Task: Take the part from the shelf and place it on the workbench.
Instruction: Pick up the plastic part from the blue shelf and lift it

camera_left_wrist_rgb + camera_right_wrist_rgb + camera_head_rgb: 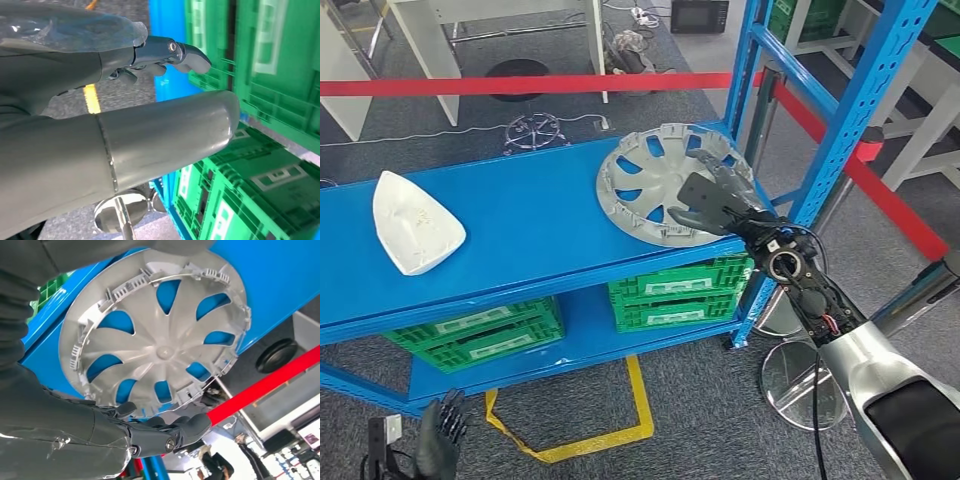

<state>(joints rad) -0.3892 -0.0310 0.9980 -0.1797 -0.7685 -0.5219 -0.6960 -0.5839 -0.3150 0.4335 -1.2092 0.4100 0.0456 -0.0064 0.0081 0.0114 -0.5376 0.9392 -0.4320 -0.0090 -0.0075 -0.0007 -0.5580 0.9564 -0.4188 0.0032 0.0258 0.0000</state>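
Silver plastic spoked wheel cover (661,183) lies at the blue metal shelf's (516,225) right front corner, my right hand (716,195) spread over its rim, seemingly not yet gripping, so I risk nudging it off the edge.

- A silver-grey wheel cover (660,185), pierced with curved openings through which blue was seen, was found at the right end of the shelf's top board.
- The shelf (524,225) was painted bright blue.
- A plain white part (414,225) was seen near the left end of that board.
- Green crates (675,295) with pale labels were kept on the lower board.
- The right hand (716,195) was dark grey.
- The floor was marked with yellow tape (580,435).
- A red barrier tape (524,85) was stretched behind.
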